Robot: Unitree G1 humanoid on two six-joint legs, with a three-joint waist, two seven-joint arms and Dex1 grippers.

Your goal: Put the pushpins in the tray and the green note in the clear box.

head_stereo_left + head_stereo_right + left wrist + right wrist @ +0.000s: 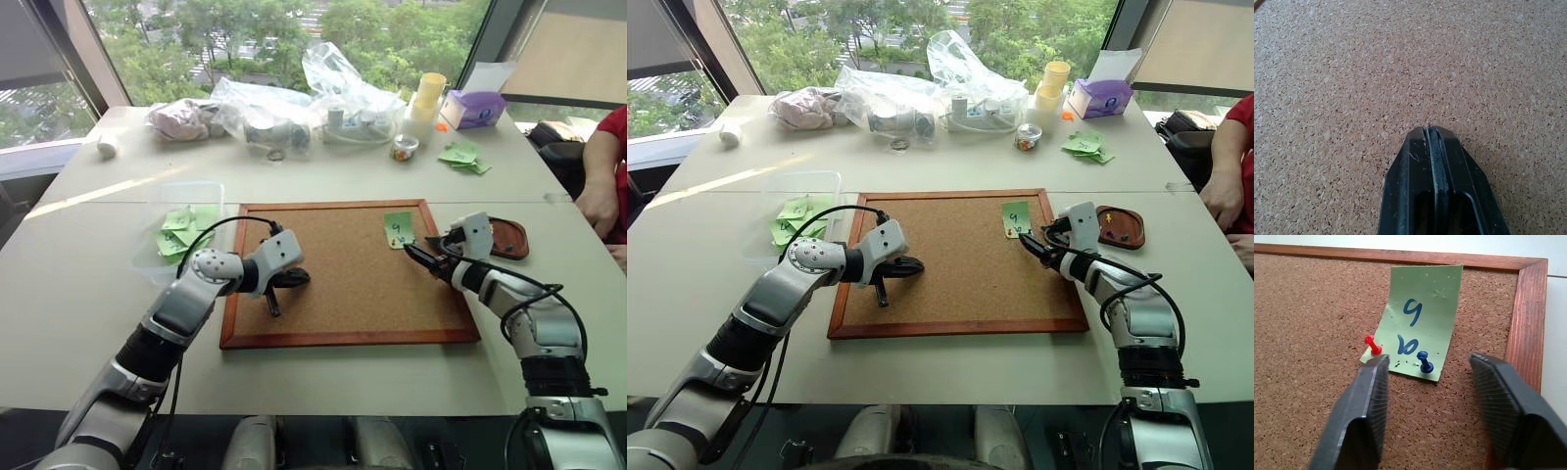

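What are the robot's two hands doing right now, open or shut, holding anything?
Left gripper: fingers shut, empty, over the cork board.
Right gripper: fingers open, empty, either side of the blue pushpin in the green note.

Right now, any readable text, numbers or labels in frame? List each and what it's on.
"9": handwritten in blue on the green note pinned to the cork board.
Second blue scrawl below it, like a "b" or "6": not clearly readable.
Marks on the green slips in the clear box: too small to read.
Purple box at the far edge: print too small to read.
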